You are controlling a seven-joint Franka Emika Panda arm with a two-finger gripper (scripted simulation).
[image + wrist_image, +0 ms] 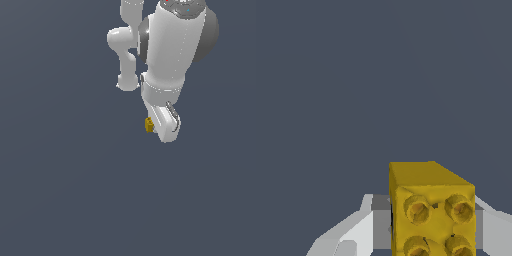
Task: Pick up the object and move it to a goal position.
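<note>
Gripping the yellow studded brick [431,210] between both fingers [358,232], end effector [156,129] closed on it; no readable markings.

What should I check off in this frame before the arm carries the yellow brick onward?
1. Small mustard-yellow studded toy brick sits between the white end effector fingers: ok.
2. Fingers touching both brick sides: cannot tell; the wrist view shows a finger on each side, contact unclear.
3. Brick visible at the arm tip in the exterior view: ok.
4. Brick lifted off the flat grey-blue surface: cannot tell.
5. Goal position marked: not ok; none visible.
6. Path free of other objects: ok in both views.
</note>
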